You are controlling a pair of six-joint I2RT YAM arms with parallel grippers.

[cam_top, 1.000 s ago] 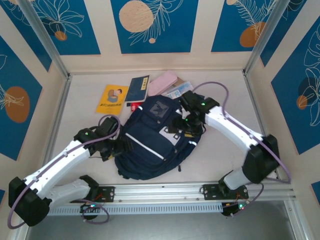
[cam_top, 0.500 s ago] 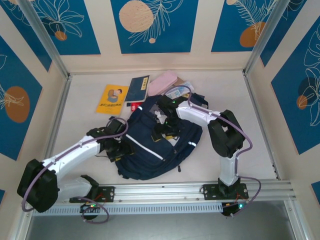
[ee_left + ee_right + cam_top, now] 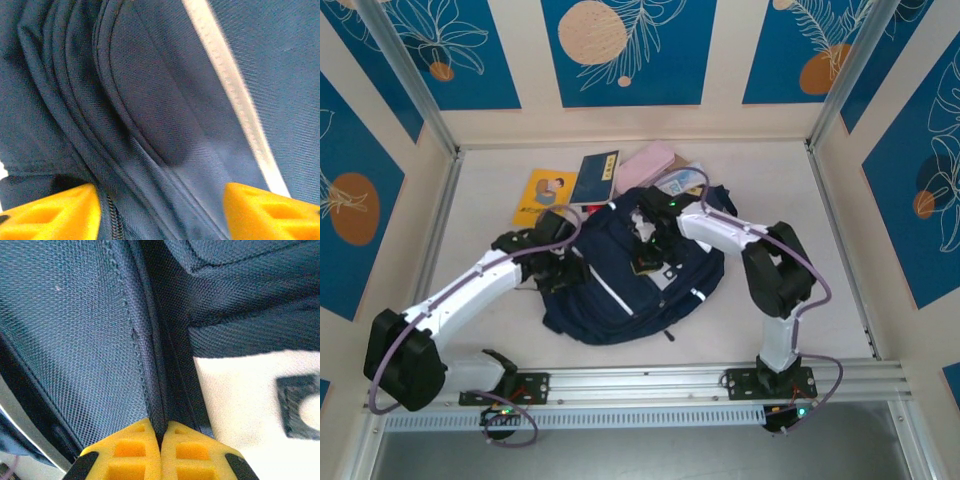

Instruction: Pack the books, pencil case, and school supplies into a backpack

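at the far left of the worktop (image 3: 480, 215) lie the orange-yellow book (image 3: 542, 196) and, just beside it on the right, a navy book (image 3: 595, 178). both look thin and stiff, so we judge they slide in flat and are best lifted by an edge.

nearer to us, the left end effector (image 3: 563, 272) sits at the left flank of the backpack (image 3: 620, 312). in the left wrist view its fingers (image 3: 47, 215) stand spread. soft folds of the bag, a zip (image 3: 113, 220) and a white stripe (image 3: 235, 100) lie between them, and nothing is clamped.

the backpack lies slumped and creased in the middle of the worktop. we judge it limp, with cloth that gives way under a push. it wants a hold on a seam, a zip edge or a strap, with one side pinned while the other side draws the mouth open.

at the far side, behind the bag, the pale pink pencil case (image 3: 648, 160) lies just beside the school supplies packet (image 3: 682, 182). the case looks soft and squashy, good for a grip across its width. the packet looks slim and likely slippery.

the right end effector (image 3: 648, 262) is on top of the backpack. in the right wrist view its fingers (image 3: 132, 452) are pressed together on a thin ridge of the fabric, beside the white patch (image 3: 235, 390).
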